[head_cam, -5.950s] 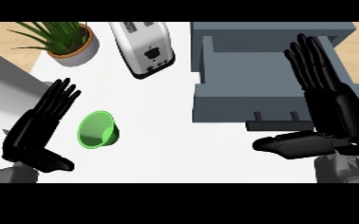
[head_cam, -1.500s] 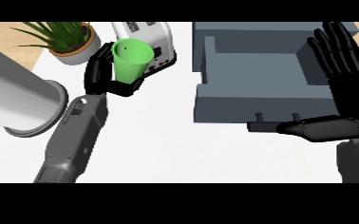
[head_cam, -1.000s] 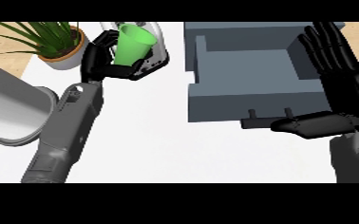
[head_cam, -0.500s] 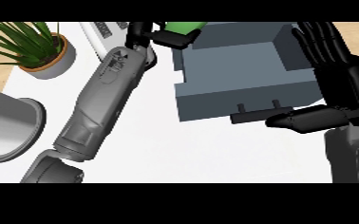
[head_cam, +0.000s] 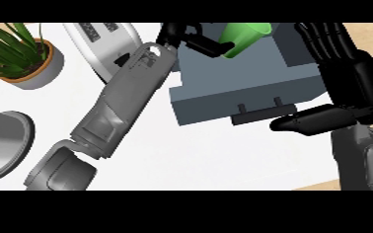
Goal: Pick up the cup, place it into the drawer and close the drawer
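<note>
One potted plant (head_cam: 25, 54) stands at the counter's far left, with a white toaster (head_cam: 105, 42) just to its right. The left forearm extends diagonally across the white counter (head_cam: 218, 153). The left hand (head_cam: 191, 37) is letting go of the green cup (head_cam: 244, 37), which is tilted above the open grey drawer (head_cam: 247, 86). The drawer's dark handle (head_cam: 262, 113) faces the near edge. At far right, the right hand (head_cam: 339, 64) is spread open, fingers straight, beside the drawer's right wall, thumb near the handle.

The cup (head_cam: 245, 37) is over the open drawer (head_cam: 241, 86), seemingly above its back; toaster (head_cam: 109, 44) left.
</note>
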Available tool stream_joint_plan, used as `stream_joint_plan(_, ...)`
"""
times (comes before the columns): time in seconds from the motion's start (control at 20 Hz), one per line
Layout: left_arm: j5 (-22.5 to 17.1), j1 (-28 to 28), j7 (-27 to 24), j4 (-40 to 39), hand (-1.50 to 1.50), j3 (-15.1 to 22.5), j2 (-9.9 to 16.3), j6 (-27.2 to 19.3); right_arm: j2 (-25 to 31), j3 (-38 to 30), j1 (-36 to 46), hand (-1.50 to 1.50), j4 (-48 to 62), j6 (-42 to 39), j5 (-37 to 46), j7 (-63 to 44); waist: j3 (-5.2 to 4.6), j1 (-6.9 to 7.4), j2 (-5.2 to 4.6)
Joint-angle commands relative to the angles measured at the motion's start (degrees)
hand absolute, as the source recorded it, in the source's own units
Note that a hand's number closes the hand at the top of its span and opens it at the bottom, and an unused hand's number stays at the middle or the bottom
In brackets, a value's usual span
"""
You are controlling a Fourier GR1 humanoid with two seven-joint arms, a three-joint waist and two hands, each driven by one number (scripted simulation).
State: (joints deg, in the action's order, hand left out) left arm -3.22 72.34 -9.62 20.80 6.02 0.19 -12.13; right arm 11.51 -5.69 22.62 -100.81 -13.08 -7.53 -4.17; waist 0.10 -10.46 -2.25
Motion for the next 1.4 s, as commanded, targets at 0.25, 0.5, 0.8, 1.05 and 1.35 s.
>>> stream_joint_plan(0.25, -10.9, -0.1, -6.6, -0.7, -1.5, -0.1, -0.2, -0.8, -0.3, 4.1, 2.1, -1.5, 0.9, -8.0, -6.7, -0.8, -0.08, -3.06, -0.84)
stream_joint_plan(0.5, -17.3, 1.2, -12.1, 2.0, -1.5, -1.3, -0.2, 0.8, -0.9, 10.3, 1.9, 1.5, 1.0, -16.7, -12.1, -1.3, -0.08, -2.55, -0.57)
stream_joint_plan(0.8, -21.6, 0.0, -17.1, 0.4, -1.5, -1.4, -0.2, -1.2, 8.1, 15.8, 1.4, 1.5, -0.1, -24.0, -6.4, -8.4, -0.18, 1.32, 0.58)
stream_joint_plan(1.05, -24.2, 0.2, -18.9, -0.4, -1.5, 0.1, -0.2, -3.4, 12.4, 16.7, -3.4, -1.5, -1.1, -23.8, 5.9, -5.2, -0.01, 3.99, 1.19)
stream_joint_plan(1.35, -27.7, -2.9, -21.6, 1.2, -1.5, 0.5, -0.2, -1.4, 9.7, 22.2, -6.0, -1.5, 7.4, -14.4, 24.1, 1.9, -0.01, 8.3, 1.43)
